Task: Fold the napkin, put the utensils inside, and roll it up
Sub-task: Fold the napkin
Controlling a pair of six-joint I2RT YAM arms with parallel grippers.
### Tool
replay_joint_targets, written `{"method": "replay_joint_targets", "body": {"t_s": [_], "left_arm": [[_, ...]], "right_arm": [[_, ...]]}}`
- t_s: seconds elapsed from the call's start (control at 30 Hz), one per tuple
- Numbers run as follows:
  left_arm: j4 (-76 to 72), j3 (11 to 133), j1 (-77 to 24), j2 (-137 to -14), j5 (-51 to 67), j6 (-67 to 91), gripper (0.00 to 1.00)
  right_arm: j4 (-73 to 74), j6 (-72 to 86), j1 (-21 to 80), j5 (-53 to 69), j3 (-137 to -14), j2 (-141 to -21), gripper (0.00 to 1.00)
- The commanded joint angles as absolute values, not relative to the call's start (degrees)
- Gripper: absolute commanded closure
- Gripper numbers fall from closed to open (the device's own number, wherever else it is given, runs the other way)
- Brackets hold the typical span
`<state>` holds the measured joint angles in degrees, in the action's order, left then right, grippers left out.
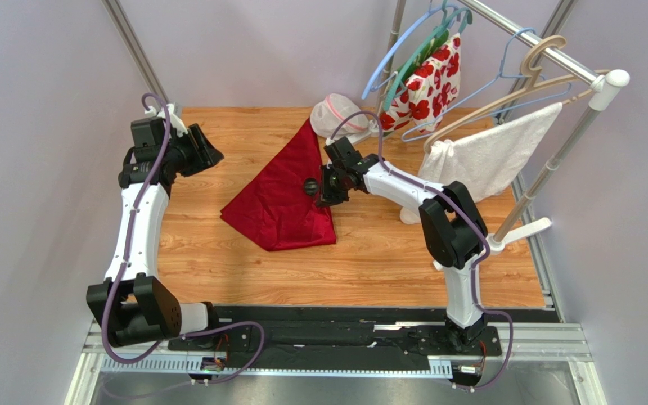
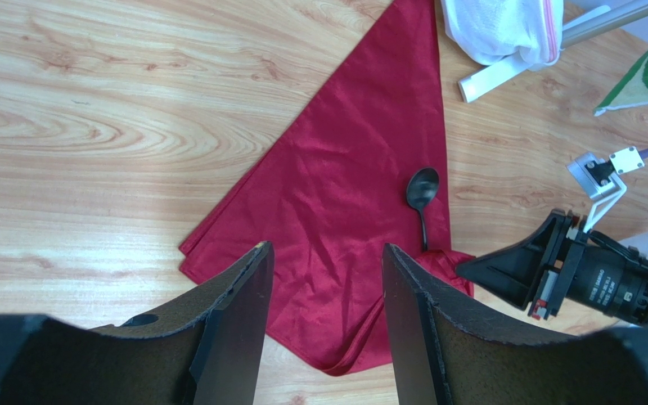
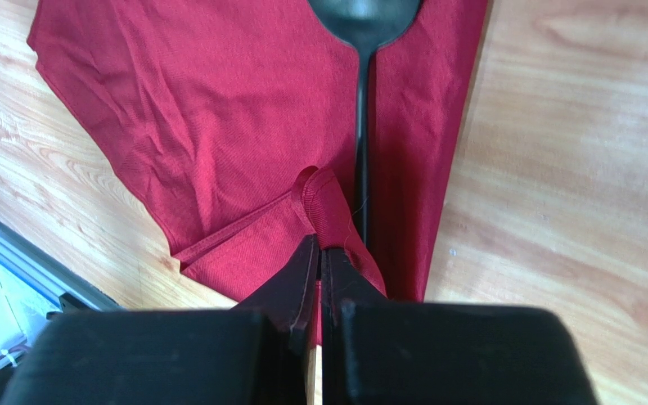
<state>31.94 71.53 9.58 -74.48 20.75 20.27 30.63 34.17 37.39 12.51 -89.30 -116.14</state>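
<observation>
Right gripper (image 3: 319, 253) is sitting with its fingers pressed together, and we're watching them pinch a raised fold of the napkin (image 3: 201, 126) right at the tips. Just beside that pinch, we're seeing the spoon (image 3: 361, 143) lying flat on the red cloth. Its handle is passing close along the fingers' right side in the wrist view and running straight away from them, bowl at the far end. So its long axis is lining up with the way the fingers are pointing, and it's tracking close to the napkin's right-hand edge without crossing it.

Over on the other side, the left gripper (image 2: 326, 249) is hovering with fingers partly open, holding nothing, off to the left of the cloth.

We're looking at the napkin lying folded into a long triangle in the middle of the table (image 1: 370, 253). Its narrow tip is pointing to the far edge and ending just beside the white mesh bag (image 1: 336, 114), broad end toward the arms' bases. Bare wood is showing left of the cloth and along the near side. On the far right, the white towel (image 1: 496, 156) and the hanger rail (image 1: 547, 46) are crowding in.
</observation>
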Motion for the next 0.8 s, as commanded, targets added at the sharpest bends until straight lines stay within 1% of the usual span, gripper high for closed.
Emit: {"method": "replay_joint_targets", "body": {"t_s": [0.0,0.23,0.77], "left_arm": [[30.59,71.63,10.11,-74.62,21.88,20.66,0.41],[30.67,71.63,10.11,-74.71,21.97,20.66,0.41],[30.76,71.72,10.11,-74.97,21.97,20.57,0.41]], "right_arm": [[29.27,32.61,36.74,13.09,-93.86,-118.29,1.0],[27.95,32.52,35.86,13.54,-97.73,-120.67,1.0],[23.99,31.9,33.58,18.02,-101.6,-125.33,1.0]]}}
